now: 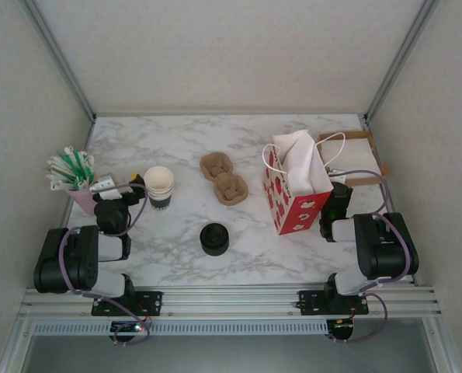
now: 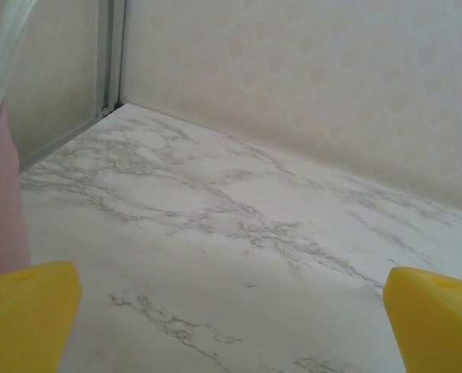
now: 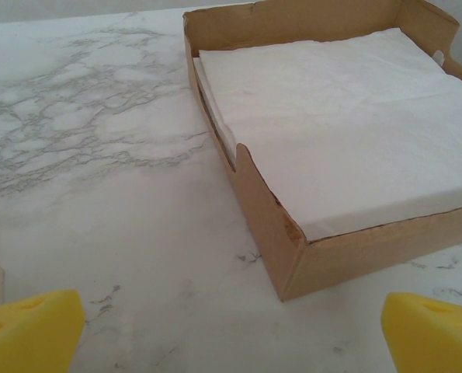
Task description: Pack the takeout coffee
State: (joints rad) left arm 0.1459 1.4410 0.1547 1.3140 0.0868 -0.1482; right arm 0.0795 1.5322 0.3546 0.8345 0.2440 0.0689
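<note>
Squarely at the near middle of the counter (image 1: 165, 252) stands the takeout coffee (image 1: 214, 238), upright, black lid uppermost, reading dark all over from above, with nothing touching it; at its 12 o'clock lie the pulp carriers (image 1: 223, 177), at 2 o'clock the red paper bag (image 1: 297, 194) with white paper bulging from its mouth, between 10 and 11 the cup stack (image 1: 159, 186), and further out at 10 the pink holder (image 1: 79, 194). The left pincer (image 2: 231, 326) is spread fully wide and holds nothing; it hangs over bare marble just beside that holder. The right pincer (image 3: 231, 326) is equally wide and empty, facing the napkin tray (image 3: 331, 155) beyond the bag.

Likely troubles: a hard squeeze could buckle the paper wall and pop the lid; the stuffed bag mouth may catch the cup and tip it; a careless left sweep could topple the cup stack; the right arm, close to the right of the bag, might shove it over.
</note>
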